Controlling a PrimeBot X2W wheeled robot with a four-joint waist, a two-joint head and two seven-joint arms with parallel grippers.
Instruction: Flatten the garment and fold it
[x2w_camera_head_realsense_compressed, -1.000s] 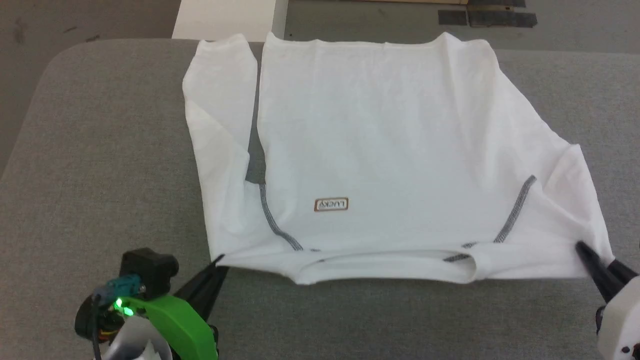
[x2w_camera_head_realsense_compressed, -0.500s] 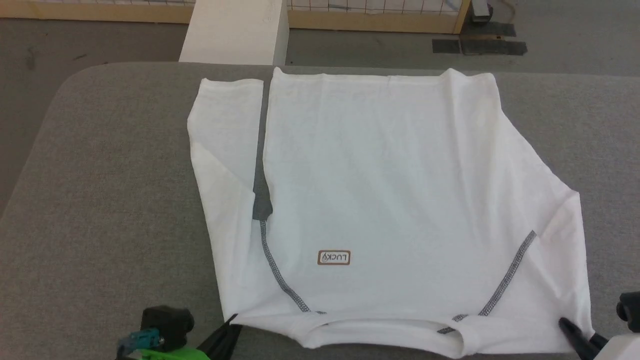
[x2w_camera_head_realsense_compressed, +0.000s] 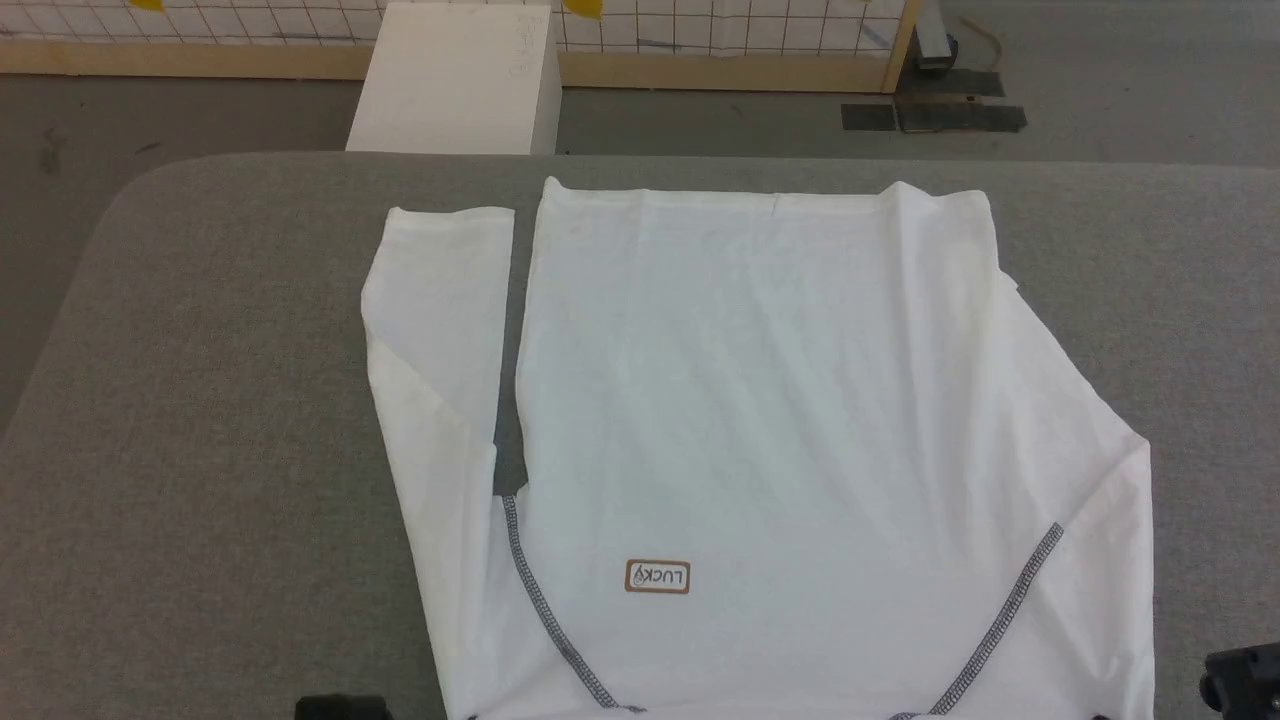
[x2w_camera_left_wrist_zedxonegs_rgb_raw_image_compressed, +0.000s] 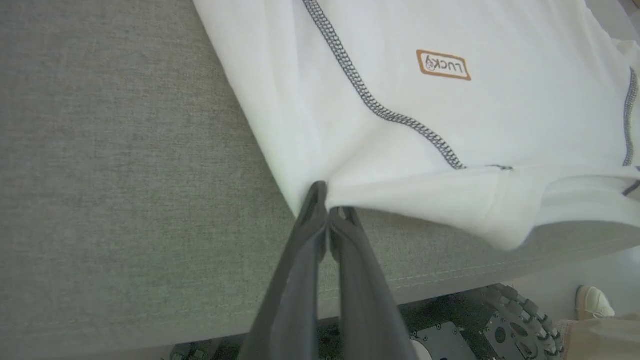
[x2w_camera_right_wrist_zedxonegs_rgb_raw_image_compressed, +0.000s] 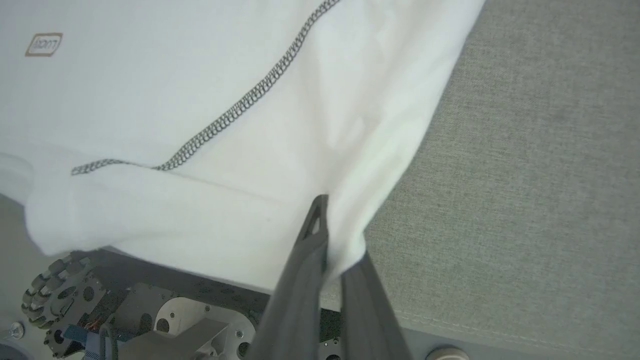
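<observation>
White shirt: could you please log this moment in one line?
white long-sleeved shirt spread on grey fabric table; left gripper jaws shut on corner; right gripper jaws shut on corner

Garment (x2w_camera_head_realsense_compressed: 760, 400) soft white cloth; table (x2w_camera_head_realsense_compressed: 200, 400) matt grey weave.

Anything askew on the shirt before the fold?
Yes. The garment sits lopsided: its left sleeve lies straight, a strip of table showing beside it, while the right side flares out diagonally. The collar edge overhangs the table's near edge, with the left gripper and right gripper pinching the shoulder corners.
</observation>
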